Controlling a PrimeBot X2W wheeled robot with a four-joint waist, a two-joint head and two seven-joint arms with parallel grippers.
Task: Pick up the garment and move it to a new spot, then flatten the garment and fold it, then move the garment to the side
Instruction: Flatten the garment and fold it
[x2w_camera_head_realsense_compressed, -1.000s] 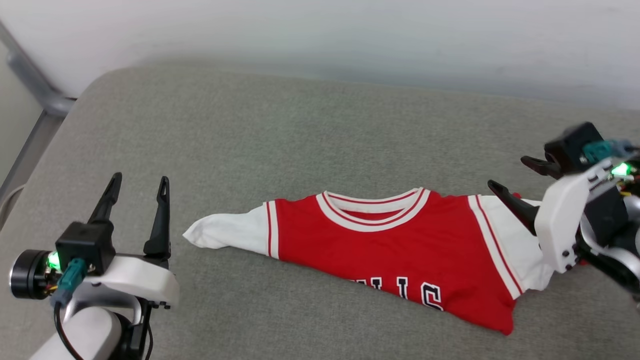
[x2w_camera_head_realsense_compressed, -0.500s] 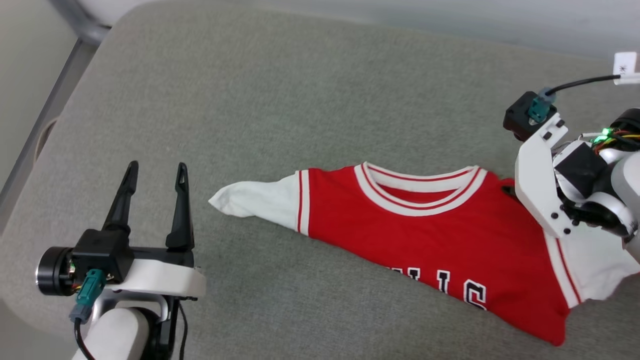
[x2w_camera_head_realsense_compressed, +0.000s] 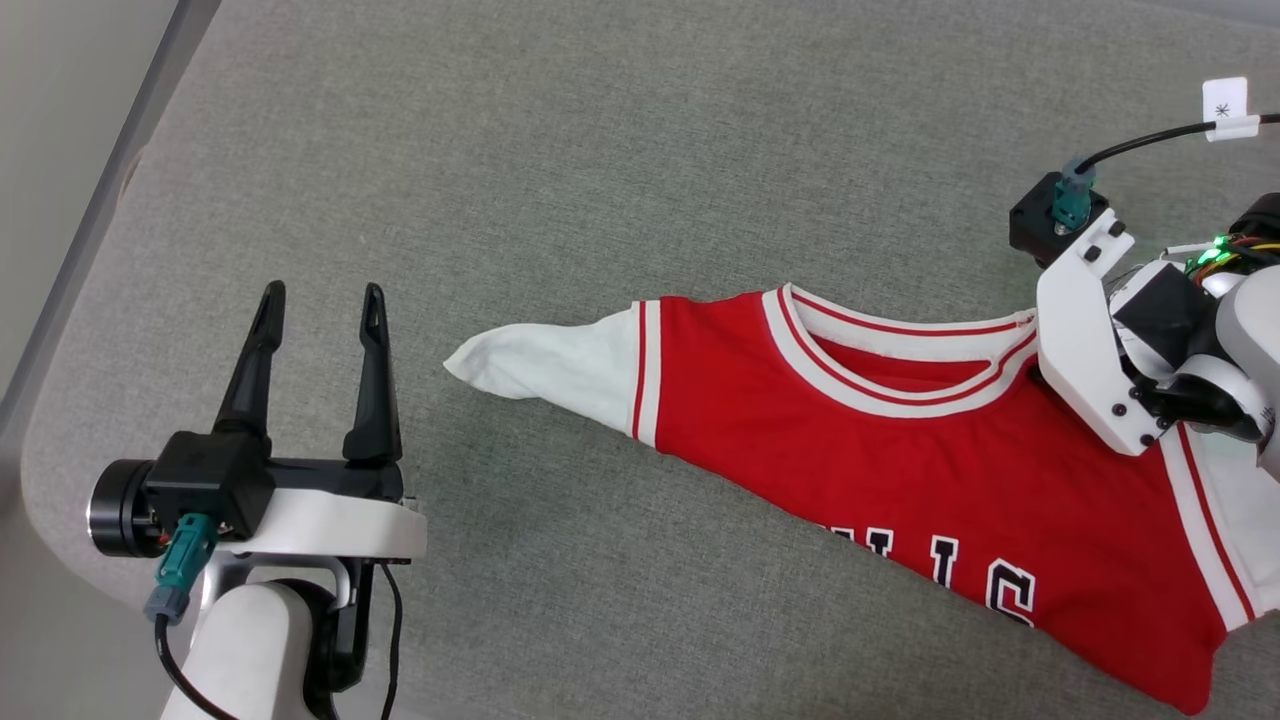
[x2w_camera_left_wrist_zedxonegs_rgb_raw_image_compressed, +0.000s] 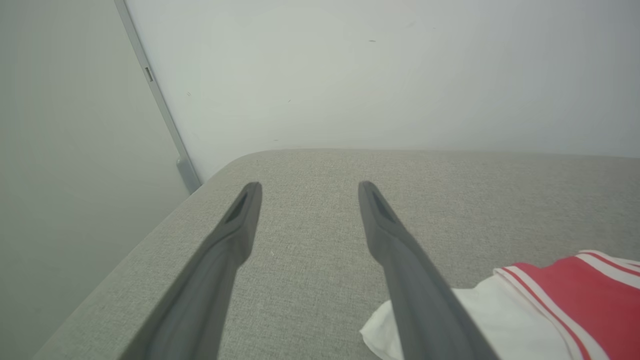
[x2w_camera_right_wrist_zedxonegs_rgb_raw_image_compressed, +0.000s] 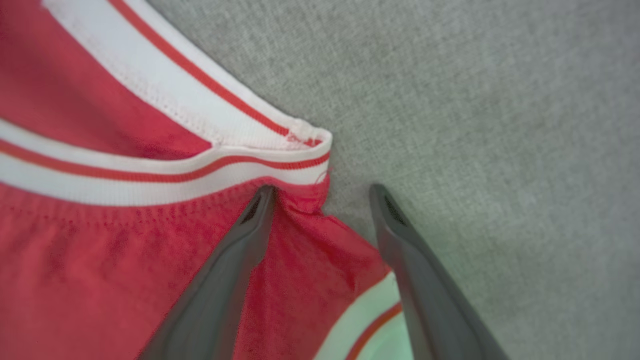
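Head cam has pitched down since a second ago, so the frame shift is camera motion, not the garment (x2w_camera_head_realsense_compressed: 900, 470); its lay looks unchanged. The real change is the right gripper (x2w_camera_right_wrist_zedxonegs_rgb_raw_image_compressed: 322, 191). It was beside the sleeve at right of frame, and now sits over the shoulder at the end of the collar (x2w_camera_head_realsense_compressed: 900, 375). In the right wrist view the fingers stand moderately apart and hold nothing. One tip presses the red fabric just under the collar trim, the other is over bare table (x2w_camera_head_realsense_compressed: 600, 150) just off the shoulder edge. That reads as lining up the first pick, with the pinch not yet made. The garment lies flat at right of frame, partly cut off by the frame edge. Its lower body is tucked under, so the chest print (x2w_camera_head_realsense_compressed: 960, 570) is cut short, and the white sleeve (x2w_camera_head_realsense_compressed: 540, 365) points left. The left gripper (x2w_camera_head_realsense_compressed: 322, 295) is at lower left, fingers apart and empty, beside the sleeve tip but not touching. Nothing else on the table blocks the move. Wall (x2w_camera_left_wrist_zedxonegs_rgb_raw_image_compressed: 350, 75) and a grey rail (x2w_camera_left_wrist_zedxonegs_rgb_raw_image_compressed: 160, 110) are behind, and the tagged cable (x2w_camera_head_realsense_compressed: 1225, 100) is at upper right. Risk: thin cloth, so the pinch may catch one layer.
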